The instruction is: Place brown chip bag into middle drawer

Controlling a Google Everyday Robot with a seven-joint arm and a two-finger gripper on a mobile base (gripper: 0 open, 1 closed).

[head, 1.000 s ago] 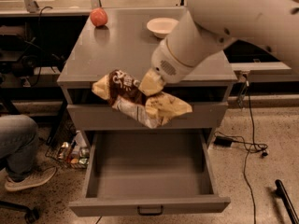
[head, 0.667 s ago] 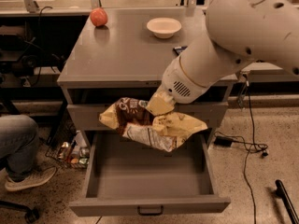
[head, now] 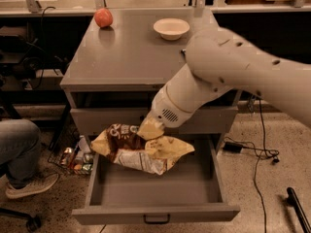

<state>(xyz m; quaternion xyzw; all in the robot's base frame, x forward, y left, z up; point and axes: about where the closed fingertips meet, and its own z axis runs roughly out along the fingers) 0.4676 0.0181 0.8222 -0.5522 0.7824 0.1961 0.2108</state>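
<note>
The brown chip bag, crinkled yellow-tan foil with dark brown print at its left end, hangs over the open middle drawer, a grey tray pulled out with a small dark handle on its front. My gripper is at the end of the large white arm and is shut on the bag's top middle, holding it just above the drawer's back left part. The fingers are mostly hidden by the bag.
A red apple and a white bowl sit at the back of the grey cabinet top. A person's leg and shoe are at the left. Cables lie on the floor at the right.
The arm has lowered the bag from in front of the upper drawer front down toward the open drawer, and the bag now hangs lower, partly inside the drawer's outline.
</note>
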